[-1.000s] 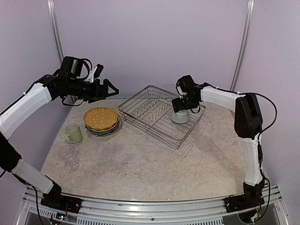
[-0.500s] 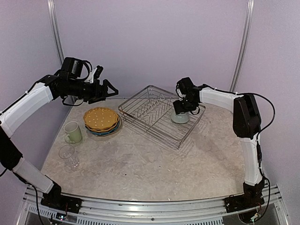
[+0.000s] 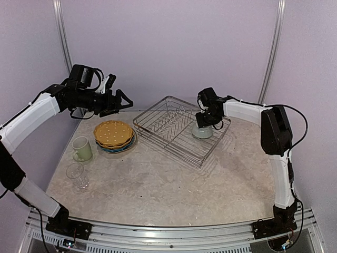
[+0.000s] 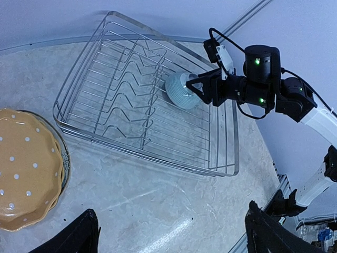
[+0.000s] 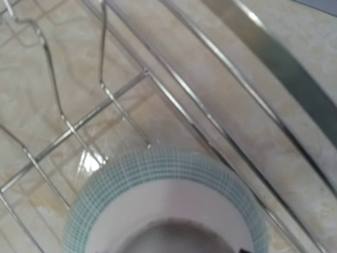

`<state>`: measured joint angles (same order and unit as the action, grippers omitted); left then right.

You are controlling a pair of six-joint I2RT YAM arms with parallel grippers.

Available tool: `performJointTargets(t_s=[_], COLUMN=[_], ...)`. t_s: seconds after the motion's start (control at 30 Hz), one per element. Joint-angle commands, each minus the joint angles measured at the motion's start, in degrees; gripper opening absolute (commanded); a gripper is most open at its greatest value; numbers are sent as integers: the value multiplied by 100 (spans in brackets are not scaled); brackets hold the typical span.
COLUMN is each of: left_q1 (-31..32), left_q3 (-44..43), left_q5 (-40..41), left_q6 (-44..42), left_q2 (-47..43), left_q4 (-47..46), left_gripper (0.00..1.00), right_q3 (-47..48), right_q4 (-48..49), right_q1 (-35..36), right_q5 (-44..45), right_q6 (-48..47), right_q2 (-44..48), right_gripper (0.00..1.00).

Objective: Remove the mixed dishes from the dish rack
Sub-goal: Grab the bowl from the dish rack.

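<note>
The small light-blue bowl (image 3: 202, 132) lies upside down in the right end of the dish rack (image 3: 174, 150). My right gripper (image 3: 206, 118) is pressed down on it. In the left wrist view its black fingers (image 4: 199, 88) straddle the bowl (image 4: 180, 92), but whether they clamp it is unclear. The right wrist view is filled by the bowl's checked rim (image 5: 163, 168) and rack wires (image 5: 210, 121), with no finger showing. My left gripper (image 3: 125, 101) hangs open, high over the table's back left, above the stacked plates (image 3: 113, 134).
An orange dotted plate (image 4: 23, 168) tops the stack left of the rack (image 4: 147, 153). A pale green mug (image 3: 82, 148) and a clear glass (image 3: 77, 175) stand nearer on the left. Apart from the bowl, the rack holds only its prongs.
My right gripper has dropped closer onto the bowl and its jaws have narrowed around it. The left arm has stayed where it was.
</note>
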<state>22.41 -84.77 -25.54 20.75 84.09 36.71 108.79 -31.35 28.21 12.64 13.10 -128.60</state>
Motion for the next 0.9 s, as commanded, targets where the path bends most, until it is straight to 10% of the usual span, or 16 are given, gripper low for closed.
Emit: performJointTargets(t_s=[0.0,0.87], left_q1=[-35,4], left_q3=[98,103], left_q5=[-92,-201], left_q6=[21,102], left_q2=[79,98], left_q4=[38,29], left_gripper=[91,92], right_q3=[-172,-2106], right_q4=[31,2279], right_q1=[-35,-45], right_q5=[-64,-805], right_q6=[18,761], right_q2=[-130,1524], right_gripper=[47,2])
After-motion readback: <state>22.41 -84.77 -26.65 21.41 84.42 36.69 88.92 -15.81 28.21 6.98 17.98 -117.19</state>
